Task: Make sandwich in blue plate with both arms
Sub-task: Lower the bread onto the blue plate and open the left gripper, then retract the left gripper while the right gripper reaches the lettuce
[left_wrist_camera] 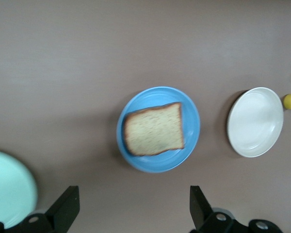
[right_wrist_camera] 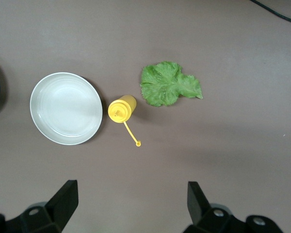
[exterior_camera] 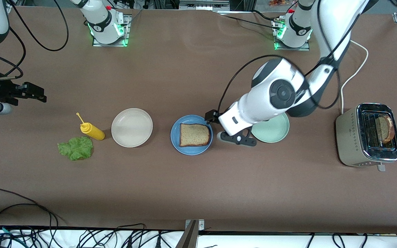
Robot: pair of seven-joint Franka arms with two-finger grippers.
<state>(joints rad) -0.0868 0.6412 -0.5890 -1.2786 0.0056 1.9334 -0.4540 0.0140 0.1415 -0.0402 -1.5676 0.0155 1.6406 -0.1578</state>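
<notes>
We find one square-ish slice of brown wholegrain bread (exterior_camera: 194,134), speckled and darker at the crust, lying flat in the round matte blue plate (exterior_camera: 176,139) at mid-bench, on a brown matte covering. The left pincer (left_wrist_camera: 134,208) hangs over the bench between that plate and the smooth pale green plate (exterior_camera: 277,133), its fingers spread wide and empty. The right pincer (right_wrist_camera: 132,204), likewise wide open and empty, hangs over the right arm's end of the bench. There a ruffled green lettuce leaf (exterior_camera: 75,148) lies just beside a yellow squeeze bottle (exterior_camera: 92,131) with a thin nozzle, next to a glossy beige plate (exterior_camera: 132,127). At the left arm's end stands a brushed-metal toaster (exterior_camera: 368,135) holding a second bread slice (exterior_camera: 384,128). We read no writing.
</notes>
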